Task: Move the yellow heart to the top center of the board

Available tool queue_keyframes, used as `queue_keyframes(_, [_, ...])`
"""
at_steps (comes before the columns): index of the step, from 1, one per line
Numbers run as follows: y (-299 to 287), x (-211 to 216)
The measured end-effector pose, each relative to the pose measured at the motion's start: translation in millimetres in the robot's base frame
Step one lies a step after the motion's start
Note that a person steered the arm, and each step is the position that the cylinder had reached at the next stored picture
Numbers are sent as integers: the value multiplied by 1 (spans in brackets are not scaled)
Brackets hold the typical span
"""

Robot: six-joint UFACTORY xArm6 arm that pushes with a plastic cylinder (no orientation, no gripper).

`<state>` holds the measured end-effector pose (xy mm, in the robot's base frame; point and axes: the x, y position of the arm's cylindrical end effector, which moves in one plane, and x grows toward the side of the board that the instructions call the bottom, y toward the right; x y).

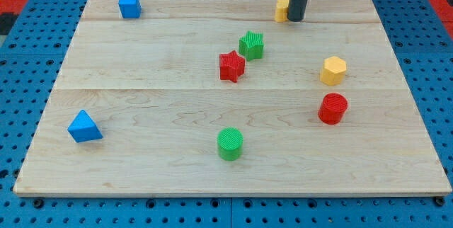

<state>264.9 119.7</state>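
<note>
up top, right of center on wooden board (177, 164): yellow heart (282, 8), half hidden behind my tip (295, 20), touching its right side. no jaws, just a plain dark rod. mid-frame: green star (251, 44) beside red star (231, 66). right: yellow hexagon (333, 71) above red cylinder (333, 108). elsewhere: green cylinder (230, 144), blue cube (129, 6), blue triangle (84, 127).

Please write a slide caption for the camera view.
My tip touches the yellow heart near the board top, right of center.
</note>
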Motion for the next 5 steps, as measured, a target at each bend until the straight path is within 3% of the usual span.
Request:
queue_keyframes(2, [9, -34])
queue_keyframes(4, [-87, -30])
queue_keyframes(5, [-91, -30])
